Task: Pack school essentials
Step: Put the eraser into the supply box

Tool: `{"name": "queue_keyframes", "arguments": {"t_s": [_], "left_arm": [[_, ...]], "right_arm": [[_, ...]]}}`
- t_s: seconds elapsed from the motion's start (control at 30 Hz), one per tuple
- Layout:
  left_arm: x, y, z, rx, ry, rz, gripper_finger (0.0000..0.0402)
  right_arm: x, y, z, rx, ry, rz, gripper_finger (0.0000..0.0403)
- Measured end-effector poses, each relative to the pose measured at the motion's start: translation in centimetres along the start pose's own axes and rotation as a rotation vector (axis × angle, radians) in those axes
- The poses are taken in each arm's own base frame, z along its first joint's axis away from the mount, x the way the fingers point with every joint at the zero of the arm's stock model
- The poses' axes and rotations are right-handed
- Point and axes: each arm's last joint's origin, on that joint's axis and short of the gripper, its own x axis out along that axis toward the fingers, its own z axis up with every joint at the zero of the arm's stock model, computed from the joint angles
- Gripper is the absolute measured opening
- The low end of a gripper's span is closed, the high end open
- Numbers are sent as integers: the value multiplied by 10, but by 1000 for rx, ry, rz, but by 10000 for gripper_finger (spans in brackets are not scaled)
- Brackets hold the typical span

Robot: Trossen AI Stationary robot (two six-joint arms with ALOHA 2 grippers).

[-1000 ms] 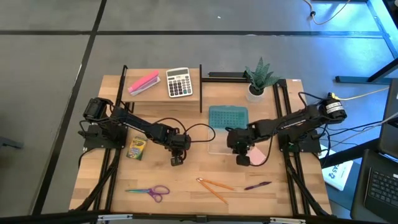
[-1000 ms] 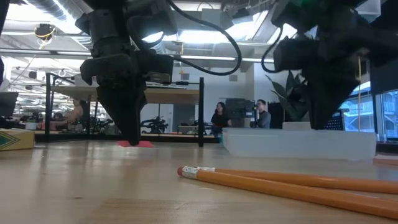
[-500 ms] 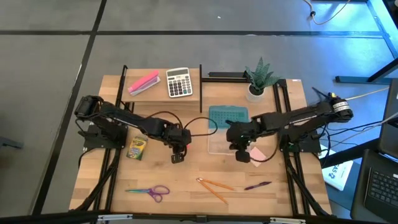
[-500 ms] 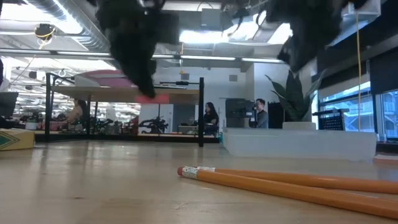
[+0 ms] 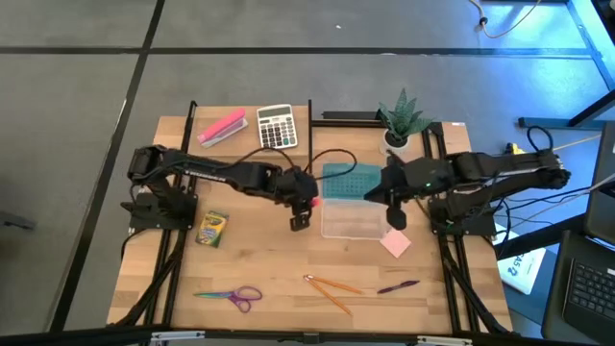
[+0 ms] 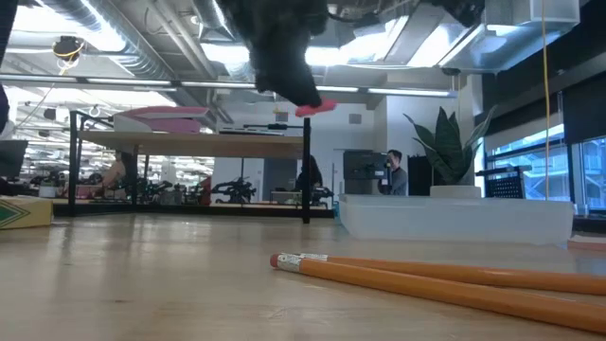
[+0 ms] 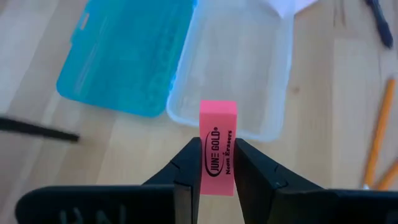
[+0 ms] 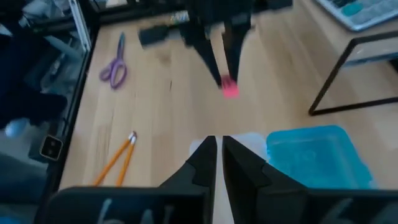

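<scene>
Gripping a small pink eraser [image 7: 217, 147] between its two fingers, the left gripper [image 5: 302, 213] hangs above the table just left of the clear case [image 5: 352, 219], whose blue lid [image 5: 351, 179] lies open behind it. In the left wrist view the eraser stands upright in the clamp (black lettering faces the camera), with the case's near edge right beyond it. The low view shows it lifted well off the wood.

The right gripper [image 5: 395, 213] hovers at the case's right side, its fingers [image 8: 205, 160] nearly together and holding nothing. A pink notepad [image 5: 395, 243] lies on the table just in front of it, beside the case's right front corner.

Along the front of the table lie the purple-handled scissors [image 5: 232, 296] at the left, two orange pencils [image 5: 332, 289] meeting in a narrow V in the middle, and a purple pen [image 5: 397, 286] to their right. A yellow-green crayon box [image 5: 210, 229] sits near the left arm's base. On the raised shelf at the back rest a long pink block [image 5: 221, 128] and a grey calculator [image 5: 277, 127]; a potted plant [image 5: 401, 120] stands to their right, behind the lid. Nothing lies between the held eraser and the case. People show in the room beyond the table in the low view.
</scene>
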Motion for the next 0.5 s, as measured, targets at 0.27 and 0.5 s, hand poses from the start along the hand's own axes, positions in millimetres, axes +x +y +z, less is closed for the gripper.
{"name": "queue_keyframes", "arguments": {"t_s": [0.27, 0.5], "left_arm": [[43, 1, 7, 16, -81, -29, 64], [78, -2, 5, 61, -124, -34, 65]], "right_arm": [[-13, -5, -6, -4, 4, -69, 30], [-11, -6, -8, -11, 30, -86, 30]]}}
